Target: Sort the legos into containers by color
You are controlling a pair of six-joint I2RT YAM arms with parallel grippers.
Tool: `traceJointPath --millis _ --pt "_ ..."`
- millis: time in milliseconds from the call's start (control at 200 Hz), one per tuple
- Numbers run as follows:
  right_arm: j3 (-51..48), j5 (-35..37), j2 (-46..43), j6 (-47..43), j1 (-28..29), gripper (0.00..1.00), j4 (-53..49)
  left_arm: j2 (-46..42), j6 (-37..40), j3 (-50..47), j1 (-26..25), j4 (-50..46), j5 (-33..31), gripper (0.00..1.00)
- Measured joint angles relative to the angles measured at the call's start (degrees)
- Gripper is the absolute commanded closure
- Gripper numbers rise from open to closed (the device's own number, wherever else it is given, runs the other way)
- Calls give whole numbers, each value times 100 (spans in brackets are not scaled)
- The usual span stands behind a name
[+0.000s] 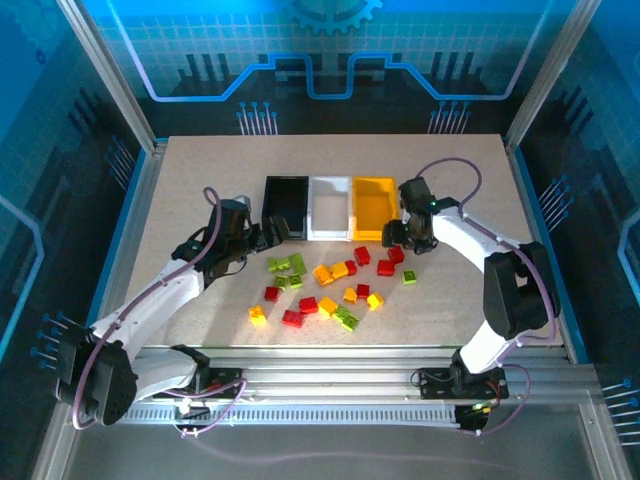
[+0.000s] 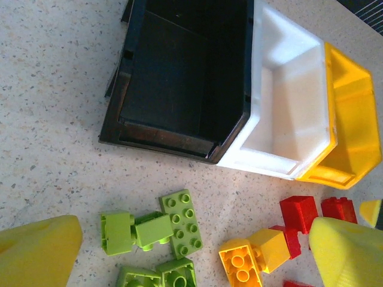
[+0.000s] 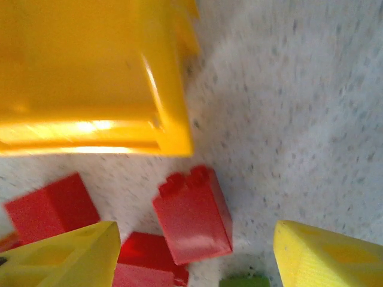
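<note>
**Left wrist view.** Nearest the lens, the two yellow fingers (image 2: 36, 251) of my left arm stand at the lower corners. My left jaws are spread wide and hold nothing. Between them, on the speckled surface (image 2: 54, 149), lie lime green legos (image 2: 179, 222). Yellow-orange legos (image 2: 251, 257) lie to their right and red legos (image 2: 298, 212) further right again. Past the bricks stand the three containers, open-topped, side by side and touching: the black bin (image 2: 167, 72), the white bin (image 2: 293, 101) and the yellow-orange bin (image 2: 353, 119).

**Right wrist view.** The fingers (image 3: 60, 257) of my right arm likewise frame the bottom corners. My right jaws are parted. A red brick (image 3: 194, 215) lies on the surface in the gap and touches neither finger. Two more red bricks (image 3: 51, 206) lie to its left, and the edge of a green brick (image 3: 248, 281) shows at the bottom. The near wall of the yellow-orange bin sits just above the red brick, apart from it.

**Top view.** The bins form a row at mid-surface, with black on the left, white in the centre and yellow-orange on the right. My left jaws hover just in front of the black bin's near wall. My right jaws hang at the near right corner of the yellow-orange bin, over the red bricks. The other legos are scattered on the surface in front of the bins, between my two arms.
</note>
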Motion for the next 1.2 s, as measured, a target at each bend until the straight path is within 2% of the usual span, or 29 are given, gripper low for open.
traceJointPath --millis 210,375,650,750,891,991,1081,1201 --pt "-170 70 105 -4 66 32 127 2 0 -37 0 96 52 1" --pt "-129 94 424 -26 74 37 256 4 0 -55 0 131 79 1" --pt "-103 131 695 -79 74 63 352 13 0 -105 0 131 79 1" --pt "-105 136 623 -92 74 69 367 13 0 -105 -2 129 76 1" --pt "-81 184 96 -146 138 69 280 -4 -33 -109 -2 122 4 1" --pt "330 258 -184 -160 310 69 98 -103 -129 -181 0 125 -76 1" --pt "931 308 -61 -153 437 69 57 -232 -153 -297 0 114 -120 1" --pt "1773 446 540 -105 457 67 79 -376 -173 -404 -2 42 -144 1"
